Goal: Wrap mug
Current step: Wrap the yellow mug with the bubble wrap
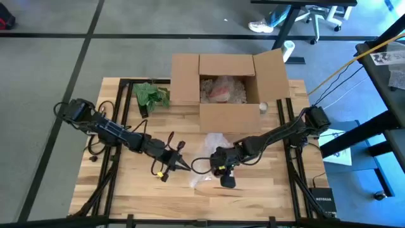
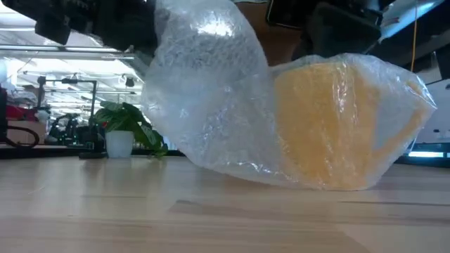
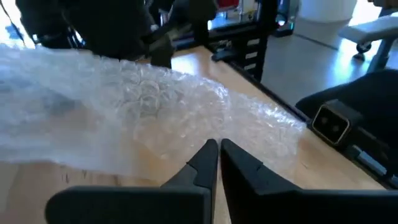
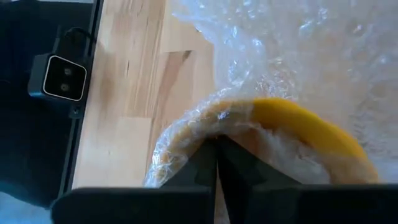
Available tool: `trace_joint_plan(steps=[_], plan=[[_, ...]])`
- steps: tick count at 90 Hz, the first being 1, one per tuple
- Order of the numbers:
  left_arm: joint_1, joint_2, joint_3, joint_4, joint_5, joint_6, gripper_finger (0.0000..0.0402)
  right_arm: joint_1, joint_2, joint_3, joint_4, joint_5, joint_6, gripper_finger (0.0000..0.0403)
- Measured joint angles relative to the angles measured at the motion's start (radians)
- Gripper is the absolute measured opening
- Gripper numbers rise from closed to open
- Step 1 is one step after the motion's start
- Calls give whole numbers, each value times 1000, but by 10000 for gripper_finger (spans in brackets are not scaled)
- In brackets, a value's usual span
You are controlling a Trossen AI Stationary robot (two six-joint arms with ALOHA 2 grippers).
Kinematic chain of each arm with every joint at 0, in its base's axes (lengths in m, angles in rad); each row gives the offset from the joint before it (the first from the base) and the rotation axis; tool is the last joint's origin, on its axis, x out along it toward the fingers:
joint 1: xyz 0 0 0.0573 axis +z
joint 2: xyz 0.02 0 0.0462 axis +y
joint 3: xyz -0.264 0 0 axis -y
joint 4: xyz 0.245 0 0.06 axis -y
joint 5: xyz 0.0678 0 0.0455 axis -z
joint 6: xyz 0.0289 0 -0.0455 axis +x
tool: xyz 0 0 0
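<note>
Yellow mug (image 2: 330,126) lies mid-desk (image 1: 266,196) under loose bubble wrap (image 2: 204,91), right tool (image 4: 216,149) pinched shut on wrap at mug, left tool (image 3: 219,152) closed, empty, beside wrap; film soft, slippery, mug rigid/fragile: grip wrap edges.

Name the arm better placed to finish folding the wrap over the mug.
Probably the left. The right gripper is shut on the wrap at the mug. The left gripper is shut beside the wrap's loose edge, holding nothing.
</note>
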Motion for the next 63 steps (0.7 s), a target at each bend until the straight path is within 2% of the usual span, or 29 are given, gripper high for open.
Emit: trace_joint_plan(steps=[12, 28, 53, 63], plan=[[9, 0, 14, 7, 13, 20, 0, 0, 0, 0, -1, 0, 0, 0], [40, 28, 66, 7, 92, 49, 0, 0, 0, 1, -1, 0, 0, 0], [65, 242, 243, 6, 250, 71, 0, 0, -2, 1, -6, 0, -3, 0], [67, 323, 303, 5, 278, 82, 0, 0, -2, 2, -14, 8, -4, 0]])
